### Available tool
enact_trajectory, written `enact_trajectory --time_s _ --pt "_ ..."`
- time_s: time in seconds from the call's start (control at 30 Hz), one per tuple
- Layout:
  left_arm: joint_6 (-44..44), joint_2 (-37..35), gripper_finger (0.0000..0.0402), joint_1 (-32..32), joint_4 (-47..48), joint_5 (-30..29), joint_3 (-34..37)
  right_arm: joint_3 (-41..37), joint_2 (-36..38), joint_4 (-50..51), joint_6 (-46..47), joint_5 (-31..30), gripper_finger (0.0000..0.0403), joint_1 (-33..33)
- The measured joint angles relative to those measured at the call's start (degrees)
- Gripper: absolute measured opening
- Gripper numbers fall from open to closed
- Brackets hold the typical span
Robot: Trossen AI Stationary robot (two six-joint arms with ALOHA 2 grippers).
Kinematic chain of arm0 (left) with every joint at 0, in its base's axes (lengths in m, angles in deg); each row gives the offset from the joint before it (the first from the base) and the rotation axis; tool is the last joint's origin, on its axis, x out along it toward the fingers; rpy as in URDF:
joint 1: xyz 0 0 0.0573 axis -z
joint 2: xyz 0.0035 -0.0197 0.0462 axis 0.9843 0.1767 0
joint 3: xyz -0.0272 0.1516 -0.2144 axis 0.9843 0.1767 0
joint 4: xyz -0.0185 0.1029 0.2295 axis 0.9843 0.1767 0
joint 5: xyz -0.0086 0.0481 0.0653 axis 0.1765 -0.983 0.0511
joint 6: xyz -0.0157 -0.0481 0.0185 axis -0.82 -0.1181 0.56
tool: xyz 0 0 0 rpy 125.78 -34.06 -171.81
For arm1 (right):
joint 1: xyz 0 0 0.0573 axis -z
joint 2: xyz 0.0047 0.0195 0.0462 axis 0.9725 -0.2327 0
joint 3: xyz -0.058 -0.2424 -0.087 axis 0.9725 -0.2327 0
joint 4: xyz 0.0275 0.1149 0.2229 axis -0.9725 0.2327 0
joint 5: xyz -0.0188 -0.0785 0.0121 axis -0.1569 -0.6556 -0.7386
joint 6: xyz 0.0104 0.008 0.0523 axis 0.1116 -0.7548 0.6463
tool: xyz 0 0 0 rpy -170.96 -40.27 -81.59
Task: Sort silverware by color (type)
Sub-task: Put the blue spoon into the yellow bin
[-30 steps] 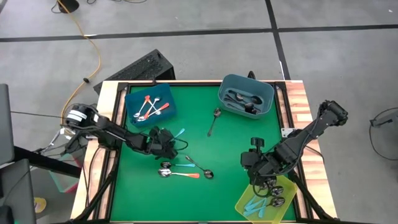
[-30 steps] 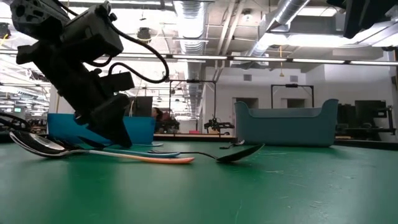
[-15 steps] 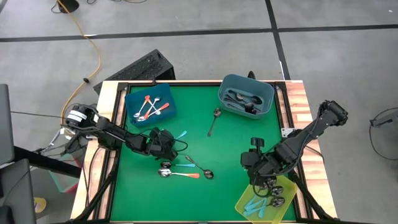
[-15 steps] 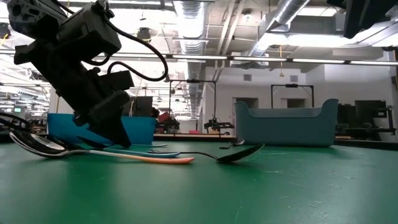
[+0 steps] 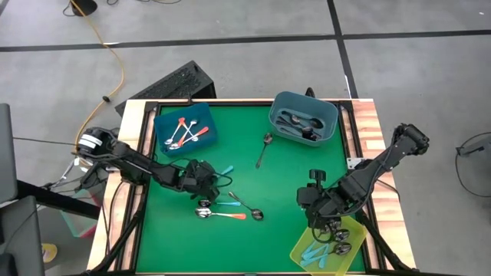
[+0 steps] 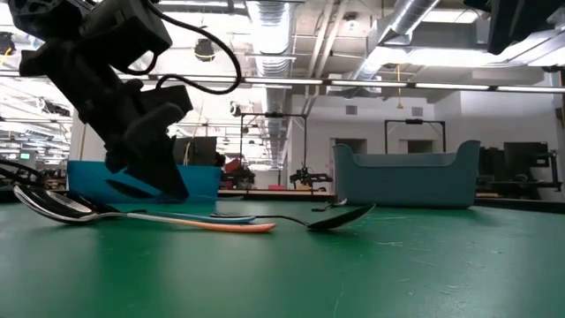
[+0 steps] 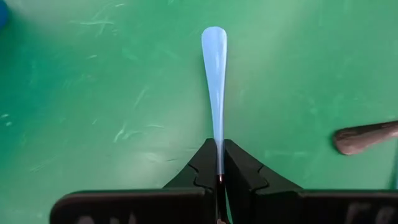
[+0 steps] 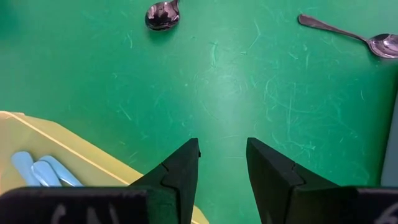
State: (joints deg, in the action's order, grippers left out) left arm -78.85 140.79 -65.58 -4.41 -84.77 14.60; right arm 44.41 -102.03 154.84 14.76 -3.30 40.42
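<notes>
My left gripper (image 5: 205,178) is at the table's left middle, shut on a spoon with a light blue handle (image 7: 214,74). The handle's wide end (image 5: 225,168) sticks out past the fingers, and the bowl is hidden under the gripper. In the low view this gripper (image 6: 168,181) hangs just above the mat. My right gripper (image 8: 222,162) stands open and holds nothing, above the mat beside the yellow bin (image 5: 349,249). An orange-handled spoon (image 5: 222,215), a blue-handled spoon (image 5: 222,204) and a plain metal spoon (image 5: 247,207) lie flat nearby. My left gripper pinches the narrow part of the blue handle (image 7: 219,158) between its two fingertips. The fingers slant down from the table's left, and the handle runs straight on ahead of them. The handle's free end is off the mat. The gripper hides the bowl end.
A blue bin (image 5: 163,123) with orange-handled spoons is at the far left. A grey-blue bin (image 5: 278,109) with dark spoons is at the far right. The yellow bin holds light blue spoons. One plain spoon (image 5: 264,149) lies alone mid-table.
My left gripper has risen a little off the mat with the blue-handled spoon. The other spoons have stayed where they were.
</notes>
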Motion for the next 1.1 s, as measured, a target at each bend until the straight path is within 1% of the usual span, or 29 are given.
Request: enact_trajectory --time_s 0.2,0.4,0.47,0.6,0.67,0.87,1.0,1.1 --pt "-0.3 -1.2 0.0000 0.0 -1.1 -0.5 0.0 0.0 0.0 0.0 0.0 -1.2 0.0147 0.0" --pt "0.9 -4.9 0.0000 0.0 -3.9 -2.1 -0.1 0.0 0.0 -0.6 0.0 -1.6 0.0147 0.3" --pt "1.7 -6.9 0.0000 0.0 -4.7 -3.7 -0.1 0.0 0.0 -1.9 -0.1 -2.9 0.0147 0.6" --pt "2.4 -11.0 0.0000 0.2 -7.1 -8.0 -0.1 0.0 0.0 -7.4 -3.9 -6.5 0.0147 1.5" --pt "4.1 -13.2 0.0000 0.2 -10.0 -9.8 -0.2 0.0 0.0 -9.9 -5.8 -6.8 0.0147 2.4" --pt "10.5 -18.9 0.0000 0.4 -16.5 -12.5 -0.2 0.0 0.0 -13.6 -10.1 -6.6 0.0147 5.7" --pt "17.3 -20.7 0.0000 0.8 -25.7 -12.3 -0.2 0.0 0.0 -16.8 -14.0 -6.6 0.0147 8.0" --pt "23.3 -21.0 0.0000 1.2 -34.1 -11.0 -0.2 0.0 0.0 -20.6 -17.7 -6.8 0.0147 10.2"
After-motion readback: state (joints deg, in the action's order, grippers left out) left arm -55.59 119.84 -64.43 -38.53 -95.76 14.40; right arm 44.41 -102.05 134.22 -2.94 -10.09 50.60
